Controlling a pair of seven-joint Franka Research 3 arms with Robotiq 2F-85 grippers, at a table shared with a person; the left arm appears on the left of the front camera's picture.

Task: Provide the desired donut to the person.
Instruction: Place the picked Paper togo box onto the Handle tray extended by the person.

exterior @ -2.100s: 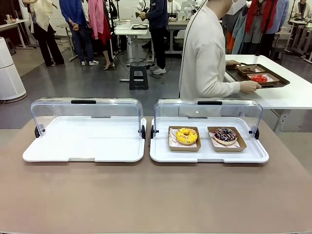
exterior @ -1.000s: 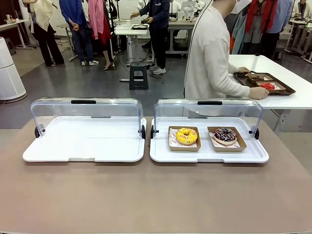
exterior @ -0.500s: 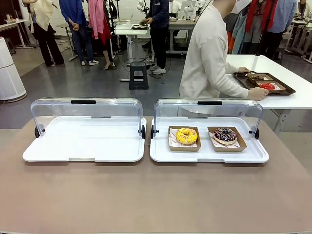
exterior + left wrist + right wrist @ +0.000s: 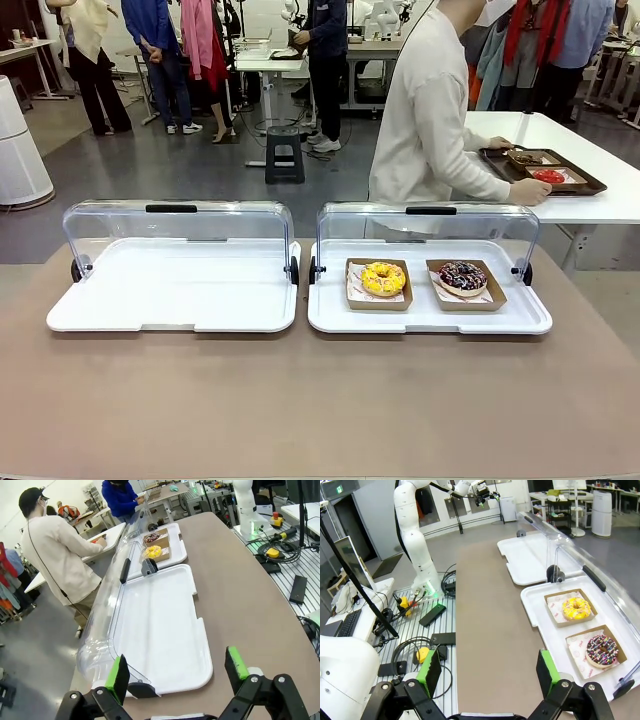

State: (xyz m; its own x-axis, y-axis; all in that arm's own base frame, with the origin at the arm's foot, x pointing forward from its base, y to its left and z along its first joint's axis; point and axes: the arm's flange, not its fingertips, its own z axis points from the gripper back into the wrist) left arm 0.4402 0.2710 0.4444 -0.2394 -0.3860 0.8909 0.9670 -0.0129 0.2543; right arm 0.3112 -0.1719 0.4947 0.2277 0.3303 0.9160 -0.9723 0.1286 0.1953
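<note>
Over on the left of the brown table (image 4: 300, 410) sits a white display tray (image 4: 170, 290) with its clear lid (image 4: 178, 228) tipped up at the back, nothing on its white floor. Just beside it, the second white tray (image 4: 430, 318) has its lid (image 4: 428, 228) raised too, and here are the goods: a yellow-sprinkled donut (image 4: 384, 279) in a brown paper boat on the left, a chocolate donut with coloured sprinkles (image 4: 462, 277) in its own boat just to the right, the two boats close but apart.

Beyond the far edge stands the person (image 4: 425, 120) in the cream cardigan, turned away toward a white side table (image 4: 590, 205), one hand (image 4: 530, 190) on a dark tray (image 4: 545, 170) that carries a red-topped item.

From the left wrist, the left gripper (image 4: 177, 672) hangs short of the near end of the empty tray, green-padded fingers (image 4: 118, 678) spread wide, nothing between them. From the right wrist, the right gripper (image 4: 487, 672) hovers over the bare table well short of the donuts, its fingers (image 4: 546, 671) likewise spread apart and empty.
</note>
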